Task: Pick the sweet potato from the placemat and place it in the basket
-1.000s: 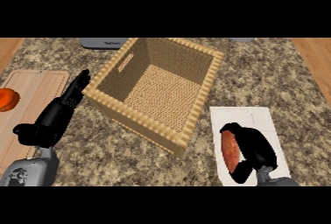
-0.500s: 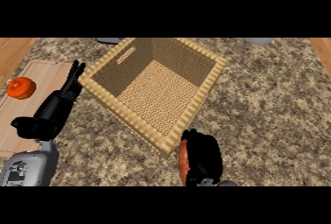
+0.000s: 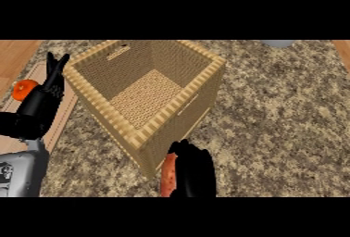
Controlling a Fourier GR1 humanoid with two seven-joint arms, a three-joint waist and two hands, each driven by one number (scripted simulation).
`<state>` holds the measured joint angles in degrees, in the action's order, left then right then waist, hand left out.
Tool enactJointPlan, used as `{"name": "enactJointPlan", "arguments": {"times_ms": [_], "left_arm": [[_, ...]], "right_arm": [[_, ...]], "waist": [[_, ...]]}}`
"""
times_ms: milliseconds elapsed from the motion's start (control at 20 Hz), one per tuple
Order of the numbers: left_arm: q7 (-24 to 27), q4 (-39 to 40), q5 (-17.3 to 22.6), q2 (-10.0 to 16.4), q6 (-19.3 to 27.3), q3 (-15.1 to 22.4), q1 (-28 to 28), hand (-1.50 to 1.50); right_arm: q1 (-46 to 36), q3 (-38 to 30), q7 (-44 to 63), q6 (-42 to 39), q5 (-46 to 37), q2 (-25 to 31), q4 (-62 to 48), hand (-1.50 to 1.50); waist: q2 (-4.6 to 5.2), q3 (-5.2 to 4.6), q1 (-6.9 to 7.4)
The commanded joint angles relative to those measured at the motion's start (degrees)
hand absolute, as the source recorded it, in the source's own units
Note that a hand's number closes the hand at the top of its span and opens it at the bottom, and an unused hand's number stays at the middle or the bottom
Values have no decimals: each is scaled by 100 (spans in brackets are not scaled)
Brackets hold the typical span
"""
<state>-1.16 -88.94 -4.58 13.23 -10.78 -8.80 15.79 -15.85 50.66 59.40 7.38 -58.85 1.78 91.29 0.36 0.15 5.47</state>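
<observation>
My right hand [image 3: 192, 172] sits at the lower middle of the head view, fingers curled round the orange sweet potato [image 3: 167, 174], of which only a strip shows along the hand's left side. It is just in front of the near corner of the woven basket [image 3: 205, 100], which stands open-topped and has nothing in it. My left hand [image 3: 45, 97] rests open at the left edge, fingers up, beside the basket's left wall. The placemat is out of view.
A wooden cutting board [image 3: 63, 121] lies at the left under my left hand, with an orange round fruit [image 3: 25, 87] on it. A grey object [image 3: 277, 43] peeks in at the top right. Speckled granite counter [image 3: 280, 120] stretches to the right of the basket.
My right hand has carried the sweet potato left, off the placemat, to the basket's near corner. The view has shifted, so the placemat has left the picture. The left hand has moved left, its fingers spread wider.
</observation>
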Motion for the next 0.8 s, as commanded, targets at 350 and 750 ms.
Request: {"name": "enactJointPlan", "arguments": {"times_ms": [350,750], "left_arm": [[-7,252,152,-254,-451,465,-30,0],[-45,222,50,-352,-390,584,-124,0]], "right_arm": [[-1265,492,1107,1885,-521,-174,989,150],[-1916,110,1807,1629,-892,-175,846,150]], "waist": [[-133,-34,-106],[-155,-57,-219]]}}
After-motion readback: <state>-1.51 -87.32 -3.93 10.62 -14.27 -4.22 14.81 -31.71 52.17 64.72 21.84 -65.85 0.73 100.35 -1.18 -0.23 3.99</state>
